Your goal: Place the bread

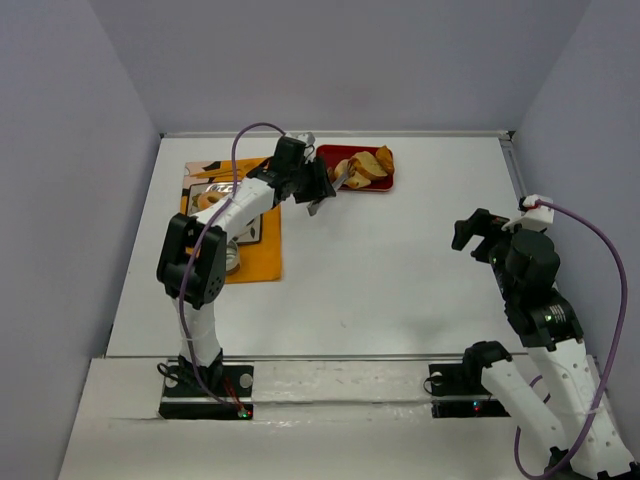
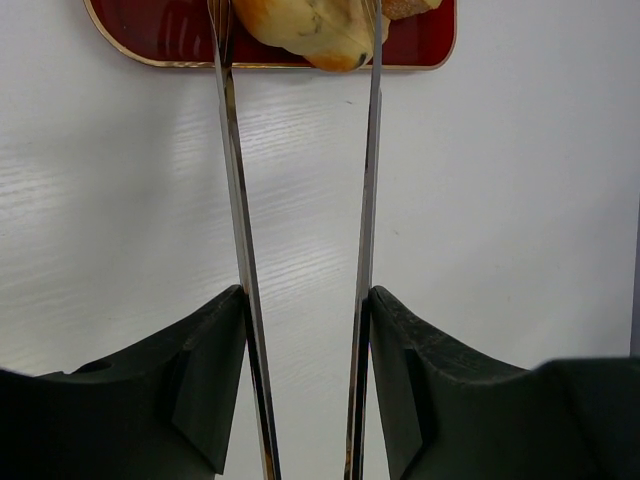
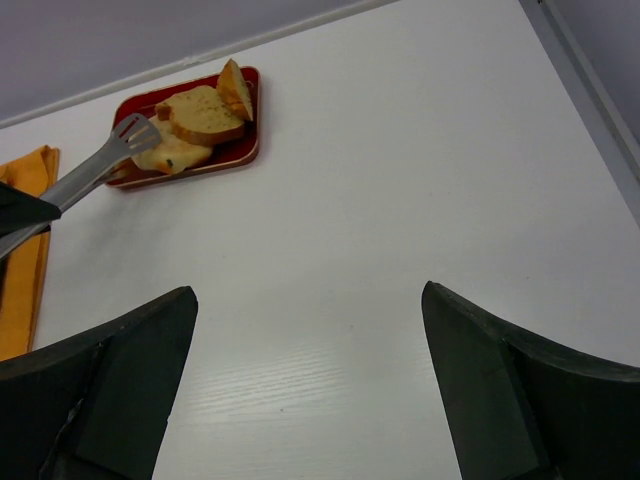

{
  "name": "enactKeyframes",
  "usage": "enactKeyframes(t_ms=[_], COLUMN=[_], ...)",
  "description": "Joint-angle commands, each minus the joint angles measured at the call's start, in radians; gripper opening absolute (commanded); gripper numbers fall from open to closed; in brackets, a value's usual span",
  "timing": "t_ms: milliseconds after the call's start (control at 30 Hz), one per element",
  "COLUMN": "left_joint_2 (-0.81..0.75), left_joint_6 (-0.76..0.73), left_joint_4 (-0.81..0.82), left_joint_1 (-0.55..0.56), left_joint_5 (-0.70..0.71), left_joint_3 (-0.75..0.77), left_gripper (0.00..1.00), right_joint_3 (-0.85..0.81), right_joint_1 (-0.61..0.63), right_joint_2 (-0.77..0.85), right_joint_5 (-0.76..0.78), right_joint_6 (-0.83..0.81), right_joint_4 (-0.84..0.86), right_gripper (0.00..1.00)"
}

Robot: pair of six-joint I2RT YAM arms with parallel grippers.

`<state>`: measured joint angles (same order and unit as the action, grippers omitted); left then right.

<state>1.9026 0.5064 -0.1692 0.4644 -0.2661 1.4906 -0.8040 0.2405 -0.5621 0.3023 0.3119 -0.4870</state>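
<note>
My left gripper (image 2: 306, 310), clamped on long steel tongs (image 2: 236, 200) whose blades flank a pale bread slice (image 2: 305, 30) on the red rectangular tray (image 2: 140, 30); I judge it light, soft, crumbly, best pinched gently across its middle; right gripper (image 3: 310, 300) wide open, empty.

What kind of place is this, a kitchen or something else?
Likely a robot test bench, not a kitchen: plain walls box in a white table, a left arm and right arm are bolted at its near edge, and bread slices sit on a red tray.
</note>
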Motion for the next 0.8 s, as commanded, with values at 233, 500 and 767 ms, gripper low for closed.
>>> enactKeyframes(t_ms=[233, 500, 767], left_joint_2=[0.018, -0.048, -0.085], left_joint_6=[0.004, -0.008, -0.057], left_joint_4=[-0.001, -0.009, -0.124], left_joint_1=[0.005, 0.005, -0.016], left_joint_5=[-0.013, 0.044, 0.223], left_joint_3=[0.045, 0.074, 0.188], left_gripper=[0.37, 0.17, 0.09], right_joint_3=[-0.001, -0.001, 0.0], right_joint_1=[-0.001, -0.001, -0.001], right_joint_2=[0.024, 0.027, 0.036], right_joint_5=[0.031, 0.034, 0.04], right_joint_6=[0.003, 0.006, 0.006], right_joint_4=[0.033, 0.033, 0.033], right_gripper=[1.0, 1.0, 1.0])
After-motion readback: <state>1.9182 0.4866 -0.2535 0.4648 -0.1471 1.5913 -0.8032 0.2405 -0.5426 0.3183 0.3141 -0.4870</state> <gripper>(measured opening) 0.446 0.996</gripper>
